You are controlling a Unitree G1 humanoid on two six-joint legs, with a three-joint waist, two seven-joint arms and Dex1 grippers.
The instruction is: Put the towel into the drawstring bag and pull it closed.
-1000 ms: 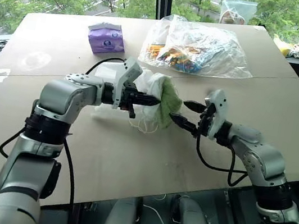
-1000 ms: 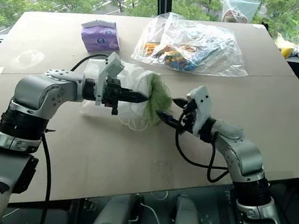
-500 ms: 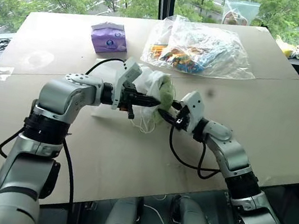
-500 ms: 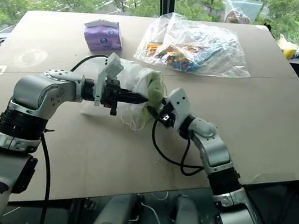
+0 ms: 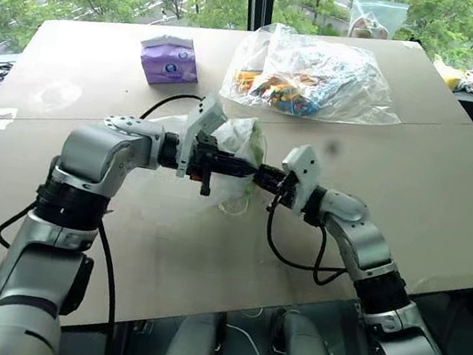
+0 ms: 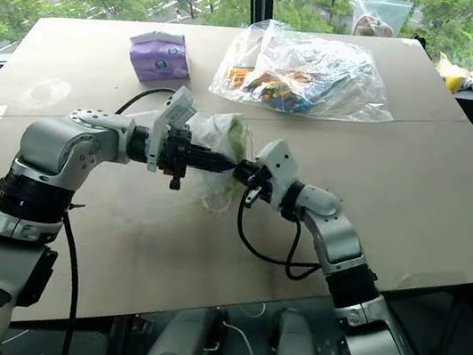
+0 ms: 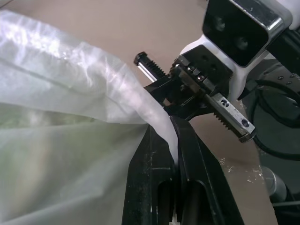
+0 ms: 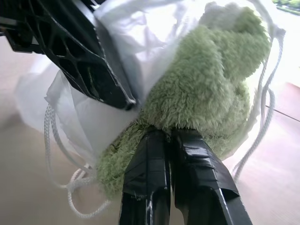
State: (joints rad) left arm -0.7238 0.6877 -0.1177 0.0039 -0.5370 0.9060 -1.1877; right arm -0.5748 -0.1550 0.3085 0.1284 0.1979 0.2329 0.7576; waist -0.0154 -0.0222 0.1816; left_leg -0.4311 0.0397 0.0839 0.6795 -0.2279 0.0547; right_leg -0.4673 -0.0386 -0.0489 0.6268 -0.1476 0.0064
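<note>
The drawstring bag [image 5: 236,134] is lifted off the table, its thin white fabric pinched at the mouth by my left gripper [image 7: 173,125], which is shut on it. The light green towel [image 8: 206,84] bulges from the bag's mouth, partly behind the translucent fabric [image 8: 140,33]. My right gripper [image 8: 168,133] is shut, its tips pressed into the towel's fluff; whether cloth is pinched I cannot tell. In the head views my right gripper [image 6: 240,171] and my left gripper [image 6: 228,165] meet tip to tip at the bag's opening. White cords [image 5: 232,202] hang below.
A clear plastic bag of colourful sticks [image 5: 311,77] lies at the back of the brown table [image 5: 206,254]. A purple packet [image 5: 170,59] sits at the back left. Small objects [image 5: 472,82] lie on the dark ledge at the far right.
My right gripper has swung left from open beside the bag to shut against the towel. The towel now sits deeper in the bag's mouth. The left gripper keeps its hold.
</note>
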